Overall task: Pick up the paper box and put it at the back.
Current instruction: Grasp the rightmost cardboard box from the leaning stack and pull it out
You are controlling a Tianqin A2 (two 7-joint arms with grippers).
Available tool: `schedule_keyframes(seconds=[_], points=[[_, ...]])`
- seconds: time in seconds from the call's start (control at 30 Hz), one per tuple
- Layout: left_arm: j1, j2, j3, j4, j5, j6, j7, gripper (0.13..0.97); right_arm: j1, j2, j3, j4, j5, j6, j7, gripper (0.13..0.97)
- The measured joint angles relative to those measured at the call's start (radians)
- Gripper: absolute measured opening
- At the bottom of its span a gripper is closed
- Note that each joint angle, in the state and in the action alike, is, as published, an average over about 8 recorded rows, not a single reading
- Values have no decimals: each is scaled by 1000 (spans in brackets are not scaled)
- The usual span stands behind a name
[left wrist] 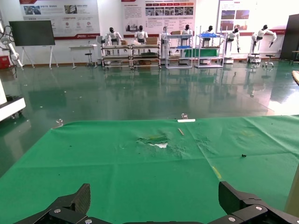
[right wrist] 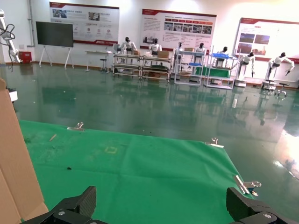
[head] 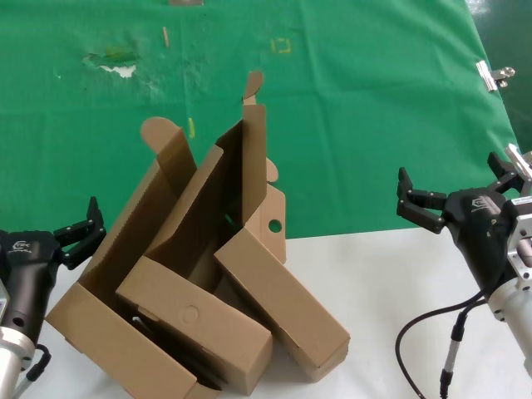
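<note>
Approach step, I judge: brown corrugated paper box (head: 253, 216) with hole-punched flap leans among other cartons at the green cloth's (head: 357, 108) edge; both left gripper (head: 76, 231) and right gripper (head: 453, 195) wait open, apart; next comes a reach

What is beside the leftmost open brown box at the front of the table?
Beside the leftmost brown box lie two similar boxes: one with a faint circle on its face and the paper box beside it. Whatever lies beneath them is covered.
</note>
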Motion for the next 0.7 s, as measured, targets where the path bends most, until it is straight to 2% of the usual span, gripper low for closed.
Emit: schedule_keyframes(seconds=[0.7], points=[[0, 0, 0, 0, 0, 0, 0, 966, 0, 0, 0, 0, 0, 0, 0, 966]])
